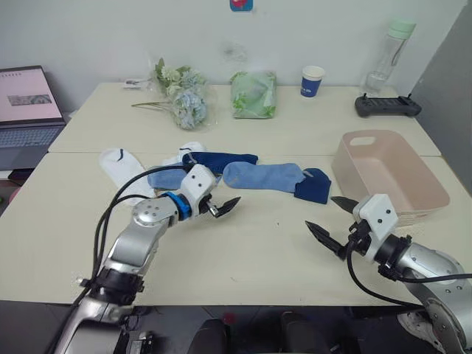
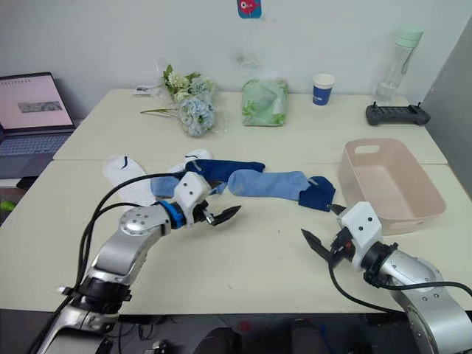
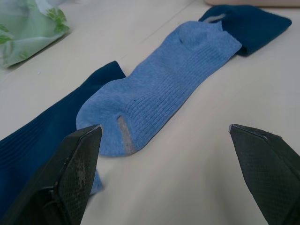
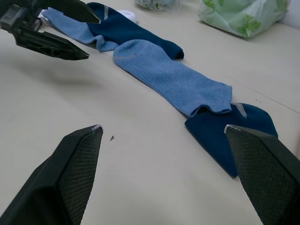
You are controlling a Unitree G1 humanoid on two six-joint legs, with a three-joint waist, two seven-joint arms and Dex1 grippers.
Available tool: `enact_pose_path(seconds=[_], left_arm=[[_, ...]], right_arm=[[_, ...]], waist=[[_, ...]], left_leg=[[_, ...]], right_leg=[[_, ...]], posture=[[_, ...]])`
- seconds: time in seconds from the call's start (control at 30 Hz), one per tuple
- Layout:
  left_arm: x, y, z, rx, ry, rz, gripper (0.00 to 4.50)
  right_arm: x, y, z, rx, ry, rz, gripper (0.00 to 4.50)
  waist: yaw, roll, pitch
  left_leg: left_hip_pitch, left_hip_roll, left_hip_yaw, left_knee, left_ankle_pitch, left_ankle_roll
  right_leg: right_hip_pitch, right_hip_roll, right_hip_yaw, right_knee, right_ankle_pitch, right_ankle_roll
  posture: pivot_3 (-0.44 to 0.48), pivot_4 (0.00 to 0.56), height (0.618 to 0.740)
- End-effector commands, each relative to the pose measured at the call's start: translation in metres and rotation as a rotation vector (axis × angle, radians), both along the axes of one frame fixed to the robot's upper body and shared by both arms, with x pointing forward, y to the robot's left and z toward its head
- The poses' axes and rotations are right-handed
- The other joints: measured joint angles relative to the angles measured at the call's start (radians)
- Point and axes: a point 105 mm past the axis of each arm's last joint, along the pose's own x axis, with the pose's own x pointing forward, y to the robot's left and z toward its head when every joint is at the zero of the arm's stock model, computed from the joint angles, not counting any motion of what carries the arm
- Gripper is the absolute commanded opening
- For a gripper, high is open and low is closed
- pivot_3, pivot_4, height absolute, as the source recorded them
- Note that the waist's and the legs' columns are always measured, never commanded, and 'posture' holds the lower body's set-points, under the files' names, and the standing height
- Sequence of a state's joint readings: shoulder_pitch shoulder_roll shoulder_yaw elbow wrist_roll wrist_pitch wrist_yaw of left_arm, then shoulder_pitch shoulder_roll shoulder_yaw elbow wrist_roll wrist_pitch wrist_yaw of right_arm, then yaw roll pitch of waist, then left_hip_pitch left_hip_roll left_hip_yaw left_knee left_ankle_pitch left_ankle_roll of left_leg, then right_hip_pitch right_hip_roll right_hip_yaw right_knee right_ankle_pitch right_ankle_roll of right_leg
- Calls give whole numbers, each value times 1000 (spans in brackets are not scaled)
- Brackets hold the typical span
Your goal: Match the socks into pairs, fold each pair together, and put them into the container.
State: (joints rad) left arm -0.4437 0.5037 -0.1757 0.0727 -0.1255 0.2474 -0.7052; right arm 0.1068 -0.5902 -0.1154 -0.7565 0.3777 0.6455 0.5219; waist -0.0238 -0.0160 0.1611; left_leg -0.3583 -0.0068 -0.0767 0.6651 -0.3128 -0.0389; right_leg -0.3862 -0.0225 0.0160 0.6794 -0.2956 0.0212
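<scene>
Nothing is paired yet: the socks (image 1: 262, 175) lie loose in a row mid-bench, and the container (image 1: 389, 174) at the right edge is empty. Left claw (image 1: 223, 207) and right claw (image 1: 332, 217) gape wide, holding nothing.

The left hand (image 1: 223, 206) hangs low over the surface on a bent arm, its two black fingers spread apart and holding nothing. The right hand (image 1: 332, 217) reaches in from the other side, its fingers likewise spread wide and empty.
</scene>
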Motion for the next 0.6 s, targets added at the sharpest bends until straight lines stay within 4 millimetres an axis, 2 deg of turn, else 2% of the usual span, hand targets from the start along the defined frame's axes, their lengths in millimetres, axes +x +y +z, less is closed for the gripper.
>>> enact_pose_path(seconds=[0.03,0.13,0.23,0.33,0.5,0.6], left_arm=[[9,-8,2,46,-30,-34,4500],[20,-12,-3,71,-23,-43,4500],[34,-27,-15,176,-16,-93,4500],[49,-39,-12,161,15,-78,4500],[61,-54,-13,157,80,-101,4500],[62,-57,-21,228,102,-130,4500]], right_arm=[[-5,5,12,-1,-47,23,4471],[-6,6,12,0,-47,23,4471],[-7,6,10,1,-45,19,4471],[-6,6,9,-4,-43,16,4471],[-7,9,9,1,-46,14,4471],[-7,10,9,3,-45,11,4471]], waist=[[-2,0,0],[-1,0,0],[0,0,0],[2,-1,1],[0,-2,1],[-1,-2,1]], left_leg=[[0,0,0,0,0,0],[-1,0,0,0,0,0],[-1,0,0,1,0,0],[-2,-1,-1,2,0,1],[-4,-2,0,5,0,1],[-4,-2,-1,5,0,1]], right_leg=[[0,0,0,0,0,0],[0,1,-1,0,0,0],[0,1,-1,0,0,0],[0,1,-2,0,0,0],[-1,1,-2,0,0,1],[-1,1,-2,0,0,1]], posture=[[0,150,740],[0,150,740],[0,150,740],[0,150,740],[0,150,740],[0,150,740]])
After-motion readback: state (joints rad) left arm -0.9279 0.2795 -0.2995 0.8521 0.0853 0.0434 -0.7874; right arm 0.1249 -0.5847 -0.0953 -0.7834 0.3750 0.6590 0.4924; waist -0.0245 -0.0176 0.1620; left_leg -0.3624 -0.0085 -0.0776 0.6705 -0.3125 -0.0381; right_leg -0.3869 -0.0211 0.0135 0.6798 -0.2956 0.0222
